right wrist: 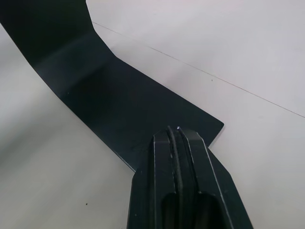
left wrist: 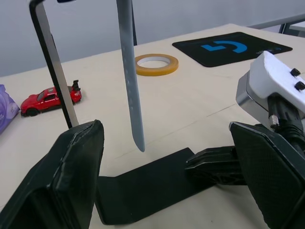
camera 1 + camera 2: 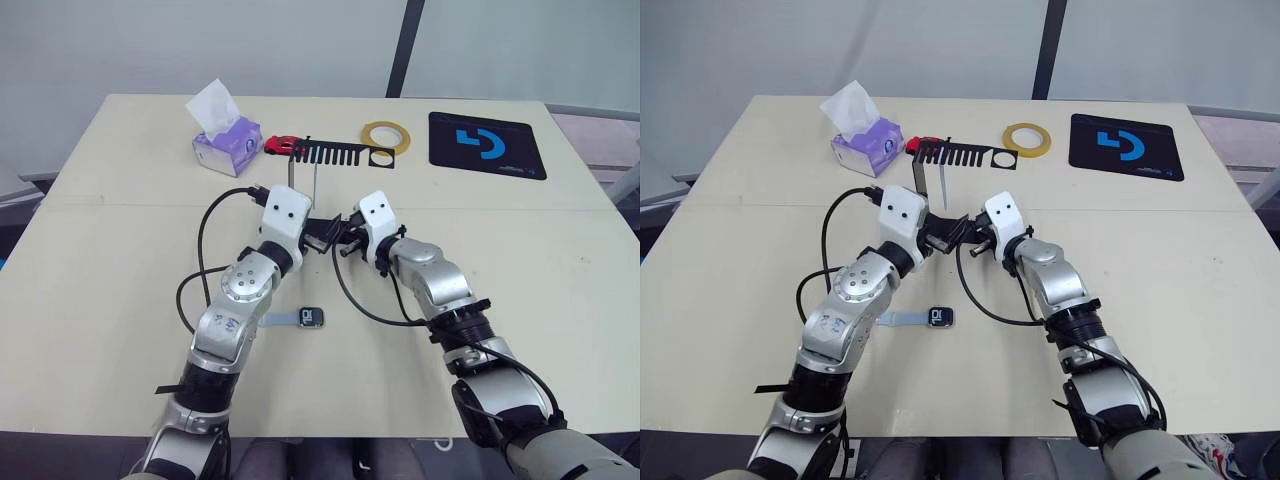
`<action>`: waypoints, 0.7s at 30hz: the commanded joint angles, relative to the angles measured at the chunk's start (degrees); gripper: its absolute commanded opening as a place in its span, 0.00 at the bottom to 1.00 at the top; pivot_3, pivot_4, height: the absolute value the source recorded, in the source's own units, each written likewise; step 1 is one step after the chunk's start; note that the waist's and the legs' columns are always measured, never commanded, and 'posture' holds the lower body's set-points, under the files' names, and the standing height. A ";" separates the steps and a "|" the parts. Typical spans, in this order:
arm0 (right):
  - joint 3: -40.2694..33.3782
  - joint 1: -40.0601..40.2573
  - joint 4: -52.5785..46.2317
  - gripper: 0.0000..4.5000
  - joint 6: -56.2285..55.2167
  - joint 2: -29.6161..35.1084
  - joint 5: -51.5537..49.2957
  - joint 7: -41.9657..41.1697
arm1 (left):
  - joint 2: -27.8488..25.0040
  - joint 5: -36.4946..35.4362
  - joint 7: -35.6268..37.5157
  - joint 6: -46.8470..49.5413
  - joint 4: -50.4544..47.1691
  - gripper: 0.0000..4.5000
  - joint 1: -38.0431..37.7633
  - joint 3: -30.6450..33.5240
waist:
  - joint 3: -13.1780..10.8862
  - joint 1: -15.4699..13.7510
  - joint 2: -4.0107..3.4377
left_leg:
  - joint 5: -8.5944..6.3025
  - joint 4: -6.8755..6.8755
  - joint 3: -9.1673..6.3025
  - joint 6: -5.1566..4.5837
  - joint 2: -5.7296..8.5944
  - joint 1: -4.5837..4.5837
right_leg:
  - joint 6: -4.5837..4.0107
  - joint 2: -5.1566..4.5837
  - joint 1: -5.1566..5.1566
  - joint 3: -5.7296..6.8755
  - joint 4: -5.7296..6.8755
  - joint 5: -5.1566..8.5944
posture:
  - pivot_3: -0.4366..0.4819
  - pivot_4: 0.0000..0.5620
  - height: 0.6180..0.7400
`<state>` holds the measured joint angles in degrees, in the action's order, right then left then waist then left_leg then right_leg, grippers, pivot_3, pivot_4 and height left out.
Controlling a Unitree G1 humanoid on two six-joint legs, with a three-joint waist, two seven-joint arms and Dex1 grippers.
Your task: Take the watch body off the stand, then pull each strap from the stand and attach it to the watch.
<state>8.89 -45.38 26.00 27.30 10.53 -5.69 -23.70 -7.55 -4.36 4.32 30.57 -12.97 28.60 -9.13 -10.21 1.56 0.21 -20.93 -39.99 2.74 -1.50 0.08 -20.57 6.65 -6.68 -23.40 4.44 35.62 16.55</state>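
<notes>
My worry right now is the thin black stand with the comb-toothed top bar (image 3: 340, 155). It's tall and skinny on a flat foot, and my right gripper (image 1: 178, 143) has its fingers pressed together with the tips on the edge of that foot, so it looks like I'm pinning it down, not gripping it. If that pressure slides off, I reckon the stand tips or skates across the pale wooden table (image 3: 560, 260) once I tug at anything hanging on it.

My left gripper (image 2: 167, 157) has its two black fingers wide apart, nothing between them. The one slim pale blue-grey strap (image 2: 129, 71) left on the stand hangs down just ahead of those open fingers, its free tip above the foot and not touching it. The stand's upright is beside it, a bit closer to one finger. If I close carelessly I could catch the upright as well, or nudge the strap so it swings out of reach.

The small rounded-square watch body with a black screen (image 3: 312, 318) is already off the stand, lying flat on the table well behind both grippers, nearer me. A second blue-grey strap (image 3: 280, 320) seems attached to one side of it, though I can't confirm it's properly seated.
</notes>
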 commanded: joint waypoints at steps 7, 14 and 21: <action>0.62 1.67 2.50 0.01 1.98 -0.01 1.98 -0.52 | 3.83 2.66 -2.24 -2.91 2.87 1.00 3.02 1.21 | 0.00 -0.01 0.00 | 0.00 0.00 0.01 0.00 0.00 0.00 | 0.00 -0.01 0.00 0.01 -0.01 0.00 | 0.48 0.27 0.98; 0.57 2.10 2.33 0.00 2.15 -0.30 2.26 -0.61 | 5.96 4.85 -3.98 -4.17 7.05 0.64 5.57 1.19 | 0.00 -0.03 0.00 | 0.00 0.00 0.01 0.00 0.00 0.00 | 0.00 -0.02 0.00 0.02 -0.02 0.00 | 0.48 0.27 0.98; 0.61 2.41 2.17 0.00 2.21 -0.50 2.52 -0.74 | 6.54 6.94 -6.06 -6.75 9.78 0.64 7.32 1.70 | 0.00 -0.04 0.00 | 0.00 0.02 0.01 0.00 0.00 0.00 | 0.00 -0.03 0.00 0.04 -0.02 0.00 | 0.48 0.27 0.98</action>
<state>8.59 -45.13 25.61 27.30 10.40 -4.43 -24.29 -1.67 1.49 -0.94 25.60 -2.60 34.57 -7.80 -10.21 1.52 0.22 -20.94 -39.97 2.75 -1.50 0.08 -20.57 6.65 -6.72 -23.40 4.49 35.59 16.55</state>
